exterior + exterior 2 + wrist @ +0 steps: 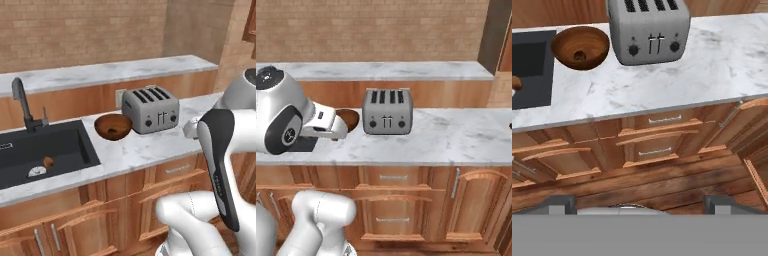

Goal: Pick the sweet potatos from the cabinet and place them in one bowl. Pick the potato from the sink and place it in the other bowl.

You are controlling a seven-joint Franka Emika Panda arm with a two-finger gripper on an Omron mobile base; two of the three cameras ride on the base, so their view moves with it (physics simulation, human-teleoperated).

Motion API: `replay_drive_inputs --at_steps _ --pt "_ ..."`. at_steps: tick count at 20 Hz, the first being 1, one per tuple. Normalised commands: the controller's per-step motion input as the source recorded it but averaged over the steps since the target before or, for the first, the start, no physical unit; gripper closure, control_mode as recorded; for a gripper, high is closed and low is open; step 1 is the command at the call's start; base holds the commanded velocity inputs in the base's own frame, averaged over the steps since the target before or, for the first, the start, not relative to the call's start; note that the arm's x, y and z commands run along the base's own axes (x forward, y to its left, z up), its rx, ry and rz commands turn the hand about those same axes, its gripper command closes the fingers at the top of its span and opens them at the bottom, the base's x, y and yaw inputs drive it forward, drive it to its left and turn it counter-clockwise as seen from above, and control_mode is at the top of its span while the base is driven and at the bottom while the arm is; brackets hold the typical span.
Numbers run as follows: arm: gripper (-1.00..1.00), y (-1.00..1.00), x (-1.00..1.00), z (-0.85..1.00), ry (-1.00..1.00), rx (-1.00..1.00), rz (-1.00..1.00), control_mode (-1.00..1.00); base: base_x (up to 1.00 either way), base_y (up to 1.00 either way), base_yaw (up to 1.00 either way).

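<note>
You see a smooth wooden bowl [113, 126], brushed-metal toaster [151, 109], matt black sink [40, 150], and a polished marble counter [145, 145].

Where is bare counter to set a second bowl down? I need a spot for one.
The marble counter right of the toaster is bare. A narrower strip runs along the front edge. It is crowded between the sink and toaster, where the reddish-brown bowl sits.

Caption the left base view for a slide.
Potato in the sink, brown bowl beside the toaster on the counter.
</note>
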Motion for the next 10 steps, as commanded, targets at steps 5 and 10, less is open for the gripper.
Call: replay_drive_inputs --at_steps 5,10 --pt "-1.0 0.0 0.0 0.0 0.0 0.0 0.0 1.0 0.01 -0.25 -0.85" --pt "-1.0 0.0 0.0 0.0 0.0 0.0 0.0 1.0 0.03 -0.19 -0.88"
